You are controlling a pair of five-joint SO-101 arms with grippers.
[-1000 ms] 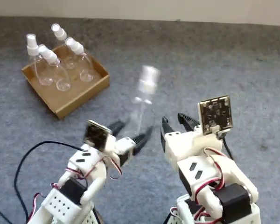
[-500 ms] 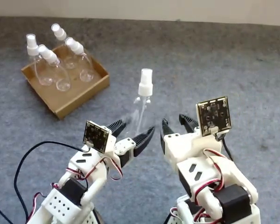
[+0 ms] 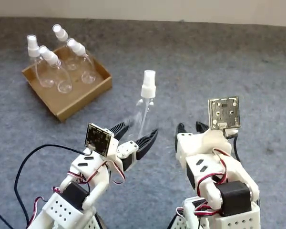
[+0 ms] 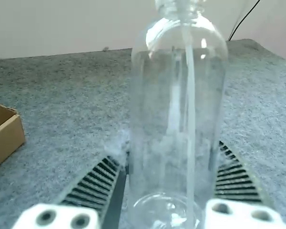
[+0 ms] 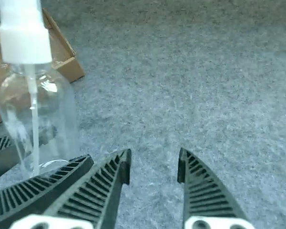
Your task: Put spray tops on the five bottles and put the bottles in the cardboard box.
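A clear bottle [image 3: 144, 107] with a white spray top [image 3: 148, 84] stands upright at mid-table. My left gripper [image 3: 137, 131] is shut on its lower body, one black finger on each side. The left wrist view has the bottle [image 4: 178, 105] close up between the fingers [image 4: 97, 179]. My right gripper [image 3: 190, 128] sits just right of the bottle, open and holding nothing. Its wrist view has the open jaws [image 5: 153, 155] over carpet and the bottle [image 5: 35, 114] beside them. The cardboard box [image 3: 86, 102] at the far left holds several capped bottles [image 3: 57, 76].
Grey carpet [image 3: 219, 62] covers the table, with free room to the right and behind the bottle. The box's corner [image 4: 5, 133] lies off to one side of the left gripper. The box edge [image 5: 62, 52] lies behind the held bottle. A black cable [image 3: 33, 155] loops by the left arm's base.
The bottle, tilted and blurred a second ago, now stands upright and still in the left gripper. The right gripper has drawn back from the bottle, toward its own base.
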